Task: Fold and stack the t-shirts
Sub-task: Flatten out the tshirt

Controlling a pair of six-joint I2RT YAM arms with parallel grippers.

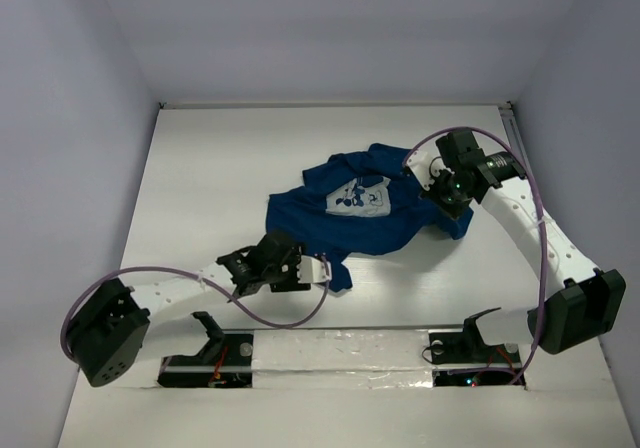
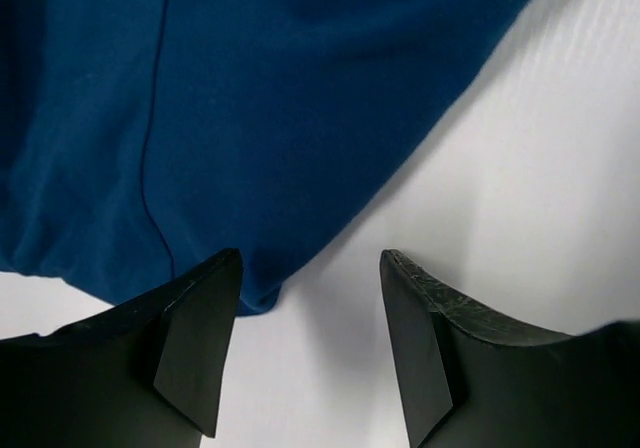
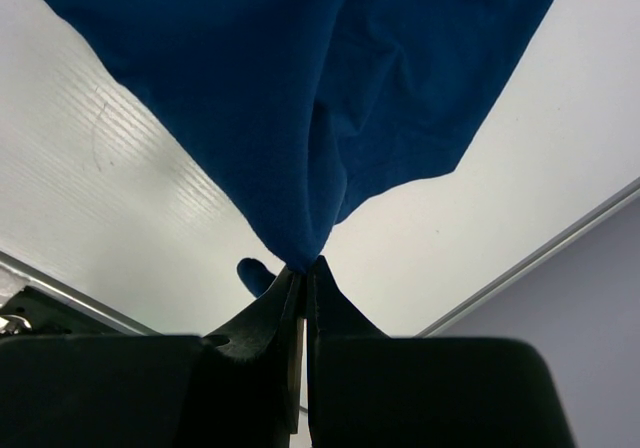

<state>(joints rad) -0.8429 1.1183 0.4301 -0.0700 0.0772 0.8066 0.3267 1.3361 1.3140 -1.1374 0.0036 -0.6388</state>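
Our right gripper is pinched tight on a bunched fold of the t-shirt at its far right side, the cloth drawn taut to the fingertips. Our left gripper stands wide apart at the shirt's near corner, the hem just beside one finger and nothing gripped. We judge the task barely begun: the dark blue shirt lies crumpled in the middle of the table, chest print facing up, with no fold made and no stack started. Spreading it flat comes first. On the white print we see small dark blue marks, too small to read, and no brand or label shows elsewhere.
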